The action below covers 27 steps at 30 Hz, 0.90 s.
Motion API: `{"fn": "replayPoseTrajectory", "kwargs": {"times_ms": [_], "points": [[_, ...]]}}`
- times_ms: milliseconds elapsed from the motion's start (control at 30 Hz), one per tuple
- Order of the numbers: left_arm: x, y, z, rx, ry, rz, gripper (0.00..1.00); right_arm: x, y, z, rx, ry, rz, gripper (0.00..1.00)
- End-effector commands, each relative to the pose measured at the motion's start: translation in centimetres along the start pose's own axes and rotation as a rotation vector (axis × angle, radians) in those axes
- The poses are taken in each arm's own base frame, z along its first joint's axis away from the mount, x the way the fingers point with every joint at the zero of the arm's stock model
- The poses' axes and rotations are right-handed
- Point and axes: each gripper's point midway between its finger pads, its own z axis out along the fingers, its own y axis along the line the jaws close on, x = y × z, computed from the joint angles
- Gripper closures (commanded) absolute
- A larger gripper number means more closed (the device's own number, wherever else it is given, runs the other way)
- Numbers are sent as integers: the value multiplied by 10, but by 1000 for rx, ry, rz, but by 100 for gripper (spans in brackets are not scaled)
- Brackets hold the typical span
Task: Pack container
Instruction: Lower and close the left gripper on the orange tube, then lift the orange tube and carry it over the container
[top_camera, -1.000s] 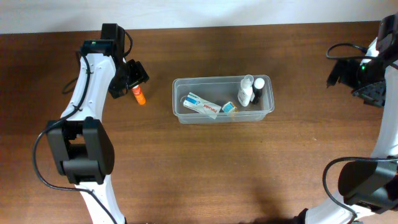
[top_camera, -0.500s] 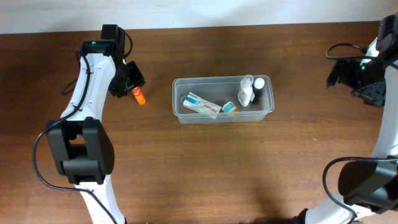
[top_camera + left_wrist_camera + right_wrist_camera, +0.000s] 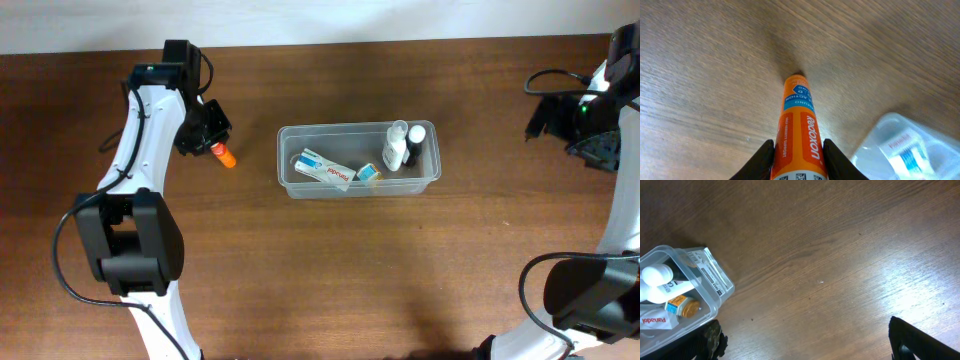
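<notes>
An orange Redoxon tube (image 3: 799,120) stands on the wooden table left of the container, its far end resting on the wood. My left gripper (image 3: 798,150) is shut on it, both fingers pressed against its sides. From overhead, the tube (image 3: 225,154) pokes out below the left gripper (image 3: 208,140). The clear plastic container (image 3: 284,160) sits mid-table, and its corner (image 3: 875,132) shows in the left wrist view. My right gripper (image 3: 807,342) stands open over bare wood at the far right, well away from the container (image 3: 715,287).
Inside the container lie a white Panadol box (image 3: 325,170), a small orange-capped item (image 3: 369,173), a white bottle (image 3: 396,148) and a white-capped dark bottle (image 3: 415,143). The table's far edge meets a white wall (image 3: 320,20).
My left gripper's fingers have closed onto the orange tube. The tube and both arms have barely moved.
</notes>
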Motion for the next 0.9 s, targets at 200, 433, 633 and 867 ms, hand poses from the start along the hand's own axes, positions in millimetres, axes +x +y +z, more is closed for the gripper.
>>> {"fn": "replayPoseTrajectory", "kwargs": {"times_ms": [200, 433, 633, 867], "points": [[-14, -39, -85, 133, -82, 36, 75, -1, -4, 1, 14, -1, 9, 2], [10, -74, -161, 225, -163, 164, 75, -1, -4, 1, 13, -1, 9, 2], [51, -120, -190, 292, -195, 297, 74, -1, -4, 1, 13, -1, 9, 2], [98, -162, -174, 272, -159, 436, 74, -1, -4, 1, 13, -1, 9, 2]]}}
